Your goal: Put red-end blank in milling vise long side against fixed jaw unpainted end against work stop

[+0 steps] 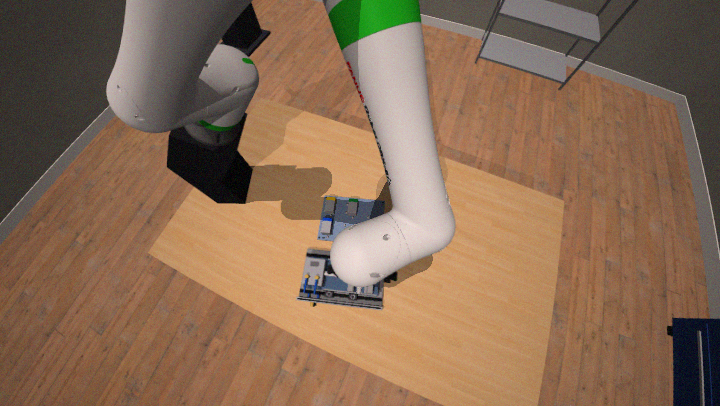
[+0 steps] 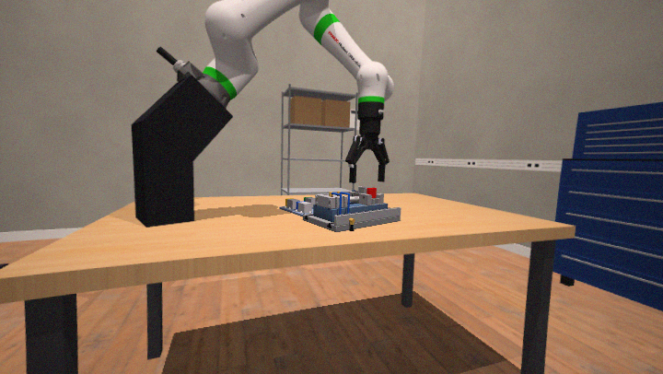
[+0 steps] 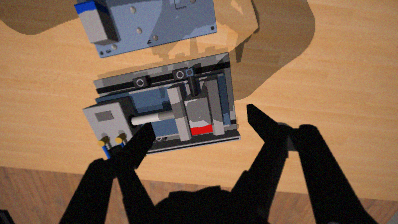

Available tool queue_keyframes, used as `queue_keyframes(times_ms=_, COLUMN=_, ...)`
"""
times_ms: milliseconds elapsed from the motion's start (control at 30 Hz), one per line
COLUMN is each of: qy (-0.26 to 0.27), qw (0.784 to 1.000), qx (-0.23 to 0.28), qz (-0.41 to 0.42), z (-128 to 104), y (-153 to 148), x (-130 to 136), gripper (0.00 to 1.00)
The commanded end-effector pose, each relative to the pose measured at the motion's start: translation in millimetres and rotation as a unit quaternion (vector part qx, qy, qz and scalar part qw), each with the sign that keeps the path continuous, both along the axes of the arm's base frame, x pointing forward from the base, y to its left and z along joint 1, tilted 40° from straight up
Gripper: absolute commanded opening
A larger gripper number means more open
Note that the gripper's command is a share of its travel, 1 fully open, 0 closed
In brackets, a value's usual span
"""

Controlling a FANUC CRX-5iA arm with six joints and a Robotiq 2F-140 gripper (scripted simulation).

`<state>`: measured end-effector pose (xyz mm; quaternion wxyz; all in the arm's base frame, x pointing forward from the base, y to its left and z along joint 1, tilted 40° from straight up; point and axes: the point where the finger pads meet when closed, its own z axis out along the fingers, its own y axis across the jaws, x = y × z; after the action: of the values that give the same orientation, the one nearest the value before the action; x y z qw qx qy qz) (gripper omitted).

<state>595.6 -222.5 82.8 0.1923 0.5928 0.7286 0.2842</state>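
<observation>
Jaws of gripper point(image 2: 366, 176) released and holding nothing above vise point(image 3: 165, 107); red-ended blank point(image 3: 199, 117) already lies between the vise blocks, so lift straight up, no nudging.

Blue tool cabinet point(image 2: 612, 199), grey shelf rack point(image 2: 284, 139) holding cardboard boxes point(image 2: 319, 111), wooden floor point(image 2: 440, 297)

top high overhead, exterior table-level side, wrist looking down, all sharing vise point(image 3: 165, 107)
</observation>
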Motion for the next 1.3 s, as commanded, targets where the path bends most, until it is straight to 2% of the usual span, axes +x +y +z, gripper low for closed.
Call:
queue_keyframes(times_ms=0, qy=-0.001, qw=1.0, qx=-0.001, qz=0.0, z=1.0, y=-0.7, x=-0.1, gripper=1.0)
queue_keyframes(times_ms=1267, qy=-0.001, qw=1.0, qx=-0.001, qz=0.0, z=6.5, y=-2.0, x=-4.5, gripper=1.0)
